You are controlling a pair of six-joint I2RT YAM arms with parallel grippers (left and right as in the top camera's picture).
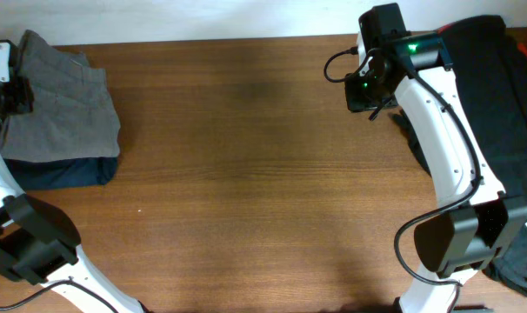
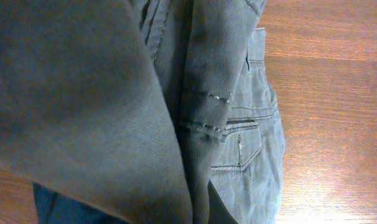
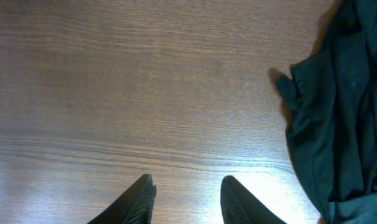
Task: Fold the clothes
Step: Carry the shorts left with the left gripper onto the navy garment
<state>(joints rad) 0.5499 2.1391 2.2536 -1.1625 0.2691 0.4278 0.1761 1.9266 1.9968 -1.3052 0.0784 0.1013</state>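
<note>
Presently on the brown wooden table point(image 1: 246, 191), two lots.

Item one: mid-grey cotton garment point(image 1: 68, 104) with stitched pocket seams, at the far left, lying on a navy folded piece point(image 1: 72, 171). My left gripper point(image 1: 4, 91) sits at its left edge, closed. Grey cloth drapes across that wrist's lens, and the gripper most likely pinches fabric.

Item two: black soft garment pile point(image 1: 498, 104), far right, long axis running near to far. My right gripper point(image 3: 185, 202), jaws apart and empty, hangs just left of it; that arm is the nearer.

Labels, brands, writing: none readable.
</note>
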